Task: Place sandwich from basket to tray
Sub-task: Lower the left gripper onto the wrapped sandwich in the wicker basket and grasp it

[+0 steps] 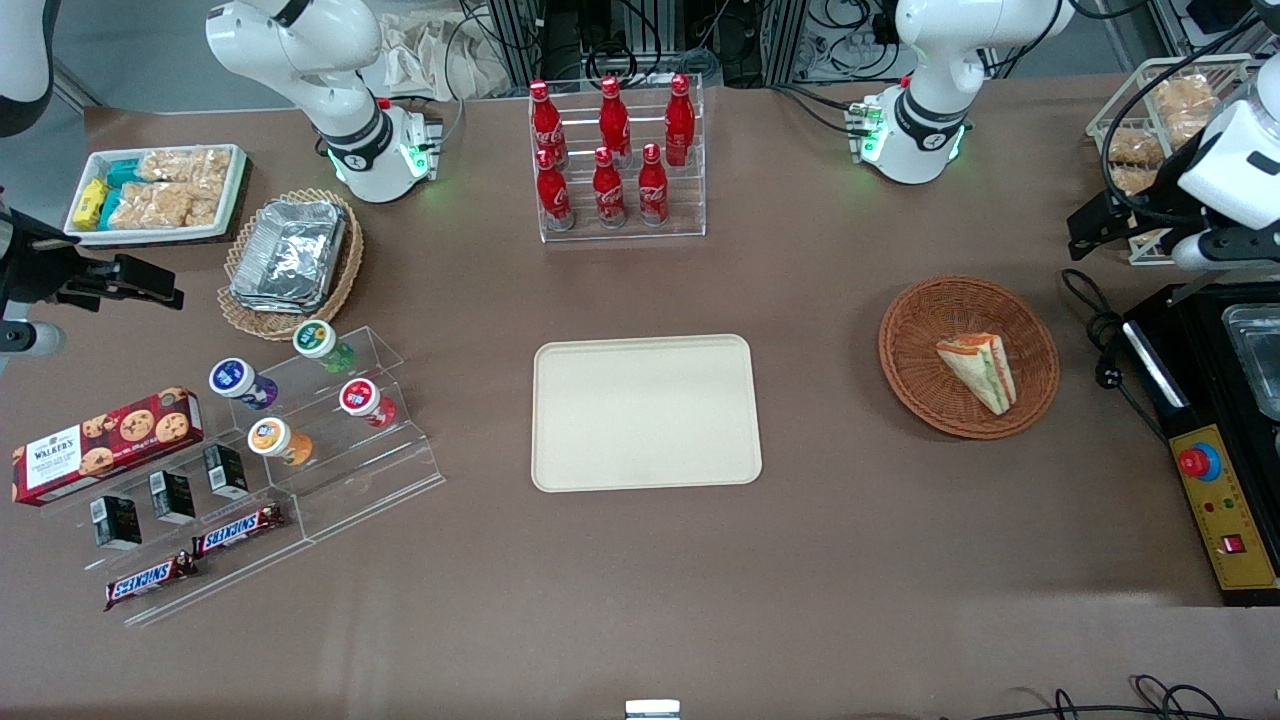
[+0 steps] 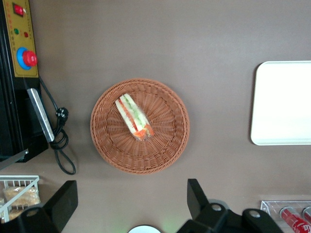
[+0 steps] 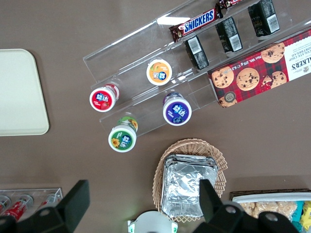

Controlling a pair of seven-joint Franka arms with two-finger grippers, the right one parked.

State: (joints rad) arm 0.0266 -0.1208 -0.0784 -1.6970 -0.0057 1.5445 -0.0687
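The front view looks steeply down across the whole table [image 1: 800, 600]; the left wrist view looks straight down from high over the basket [image 2: 140, 126]; both share basket and tray [image 1: 645, 412]; gripper [image 2: 131, 204] open.

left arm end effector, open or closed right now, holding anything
Left end effector: open and empty, fingers spread wide, hanging high above the table beside the basket. The sandwich lies in the basket, untouched.

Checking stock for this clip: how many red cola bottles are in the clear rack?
6 cola bottles in the clear rack: three on the upper step, three lower. Gripper open above the basket.
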